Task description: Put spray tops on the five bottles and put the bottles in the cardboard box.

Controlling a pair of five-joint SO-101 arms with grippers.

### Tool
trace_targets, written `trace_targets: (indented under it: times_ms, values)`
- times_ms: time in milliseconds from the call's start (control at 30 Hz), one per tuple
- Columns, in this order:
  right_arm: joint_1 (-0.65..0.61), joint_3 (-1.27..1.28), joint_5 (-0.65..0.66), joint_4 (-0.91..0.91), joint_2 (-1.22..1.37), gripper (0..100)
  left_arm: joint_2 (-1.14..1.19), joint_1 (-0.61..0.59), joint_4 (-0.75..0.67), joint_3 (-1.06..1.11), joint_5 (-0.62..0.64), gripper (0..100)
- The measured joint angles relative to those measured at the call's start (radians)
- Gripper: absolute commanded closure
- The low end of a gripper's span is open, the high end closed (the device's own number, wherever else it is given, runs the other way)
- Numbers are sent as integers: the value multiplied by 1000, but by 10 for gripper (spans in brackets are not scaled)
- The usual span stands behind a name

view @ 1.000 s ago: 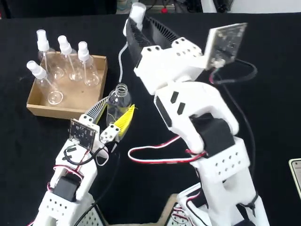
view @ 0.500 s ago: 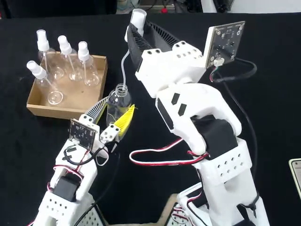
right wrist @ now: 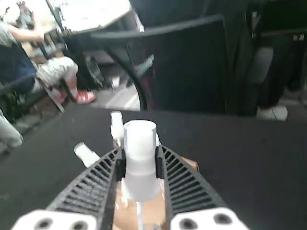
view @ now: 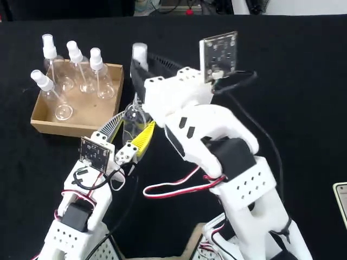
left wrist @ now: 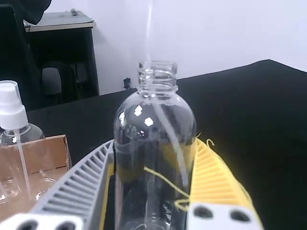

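Gripping the open bottle [view: 134, 116] around its clear body, the left gripper [view: 133, 127] is clenched on it, a grey finger and a yellow finger pressed to opposite sides. The bottle is held upright above the black table [view: 303, 81], just beside the corner of the cardboard box [view: 57, 126] nearest the arms. In the left wrist view the bottle [left wrist: 153, 143] rises between the ribbed fingers of that gripper [left wrist: 154, 146], its threaded neck bare.

The right gripper [view: 140, 64] hangs above the bottle's mouth, its black jaws closed on the white spray top [view: 140, 52], which sits upright between them. In the right wrist view the spray top [right wrist: 140, 163] is pinched at its collar by the gripper [right wrist: 139, 153], its head standing above the fingertips. A thin dip tube [left wrist: 147, 43] hangs from it. In the left wrist view the tube comes down from above and appears to pass through the neck into the bottle, though the clear walls make its lower end hard to follow. The top itself is apart from the neck.

Inside the box stand four capped bottles [view: 101, 76], each upright with a white sprayer on. Three line the far side and one stands nearer the left wall. One capped bottle [left wrist: 14, 129] shows in the left wrist view, beside the box's wall [left wrist: 45, 151].
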Motion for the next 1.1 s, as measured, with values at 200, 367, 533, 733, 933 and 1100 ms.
trace_targets:
  times_ms: [200,367,533,733,933,1100]
  values:
    - [-3,104,0,0,-32,987,0,2,0,0,-2,873]
    - [-6,235,0,-2,-183,987,0,6,0,0,-2,873]
    - [-6,411,9,-121,-287,987,0,6,0,0,-2,873]
    - [-6,534,94,-256,-327,987,2,2,2,0,-2,873]
    - [-34,543,104,-239,-322,987,2,0,3,0,0,871]
    - [-34,543,104,-233,-325,986,2,3,3,0,-2,873]
